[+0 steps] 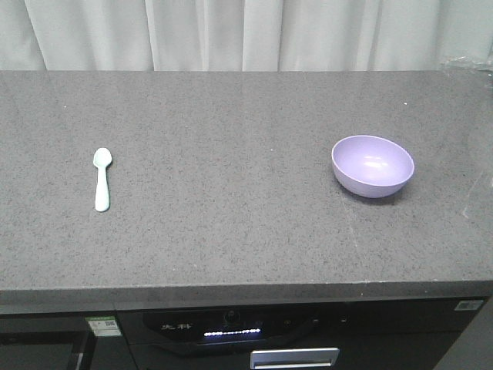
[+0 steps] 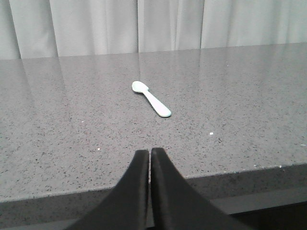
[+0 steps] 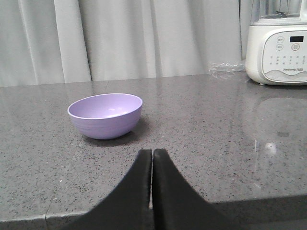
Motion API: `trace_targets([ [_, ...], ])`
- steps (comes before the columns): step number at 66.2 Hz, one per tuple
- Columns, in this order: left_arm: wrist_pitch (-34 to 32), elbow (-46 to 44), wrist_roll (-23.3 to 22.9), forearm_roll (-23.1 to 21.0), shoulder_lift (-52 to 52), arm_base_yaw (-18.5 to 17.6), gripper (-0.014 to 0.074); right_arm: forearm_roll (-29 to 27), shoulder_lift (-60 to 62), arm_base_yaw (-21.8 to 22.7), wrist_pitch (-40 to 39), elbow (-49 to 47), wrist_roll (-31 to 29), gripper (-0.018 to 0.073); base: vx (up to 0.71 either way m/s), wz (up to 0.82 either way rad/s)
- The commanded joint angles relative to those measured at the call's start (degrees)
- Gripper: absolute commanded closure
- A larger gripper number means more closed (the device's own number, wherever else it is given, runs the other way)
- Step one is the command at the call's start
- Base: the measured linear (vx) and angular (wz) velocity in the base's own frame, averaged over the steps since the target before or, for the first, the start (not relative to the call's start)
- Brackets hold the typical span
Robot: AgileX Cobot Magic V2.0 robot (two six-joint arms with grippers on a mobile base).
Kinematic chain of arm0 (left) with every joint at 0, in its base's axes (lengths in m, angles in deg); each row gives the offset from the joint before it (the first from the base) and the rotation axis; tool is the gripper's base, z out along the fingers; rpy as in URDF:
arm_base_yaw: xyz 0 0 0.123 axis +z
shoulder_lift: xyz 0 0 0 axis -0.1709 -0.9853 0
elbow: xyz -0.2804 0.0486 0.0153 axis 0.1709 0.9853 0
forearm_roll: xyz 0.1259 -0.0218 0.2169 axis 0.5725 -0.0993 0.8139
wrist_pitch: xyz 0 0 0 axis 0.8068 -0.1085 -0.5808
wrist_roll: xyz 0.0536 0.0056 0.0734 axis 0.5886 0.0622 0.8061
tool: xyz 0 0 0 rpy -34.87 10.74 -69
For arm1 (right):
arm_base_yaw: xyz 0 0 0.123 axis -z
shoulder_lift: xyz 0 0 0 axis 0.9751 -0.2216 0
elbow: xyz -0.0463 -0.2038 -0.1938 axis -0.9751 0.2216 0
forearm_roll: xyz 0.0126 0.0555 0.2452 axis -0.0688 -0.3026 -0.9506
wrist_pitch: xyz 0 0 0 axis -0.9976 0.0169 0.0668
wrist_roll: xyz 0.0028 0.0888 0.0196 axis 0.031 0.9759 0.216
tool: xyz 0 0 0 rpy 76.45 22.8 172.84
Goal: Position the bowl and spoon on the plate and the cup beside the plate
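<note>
Over the near edge of the counter (image 1: 231, 231), the left gripper (image 2: 149, 154) has its jaws pressed together, holding nothing; the right gripper (image 3: 152, 154) is the same. Ahead of the left lies the spoon (image 2: 151, 98), bare stone all round. Ahead of the right stands the bowl (image 3: 105, 115), upright (a white appliance (image 3: 278, 45) sits far right, well apart). Spoon and bowl lie well apart, away from every edge.
</note>
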Motion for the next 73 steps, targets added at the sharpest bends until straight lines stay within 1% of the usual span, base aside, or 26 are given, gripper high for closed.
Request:
trace_targets([
  [1, -3.91, -0.44, -0.72, -0.06, -0.44, 0.14, 0.0603, 0.2, 0.39, 0.29, -4.34, 0.24, -0.17, 0.0562, 0.09, 0.02],
  [73, -3.91, -0.44, -0.72, -0.06, -0.44, 0.14, 0.0603, 0.2, 0.39, 0.29, -4.34, 0.24, -0.17, 0.0562, 0.06, 0.01],
])
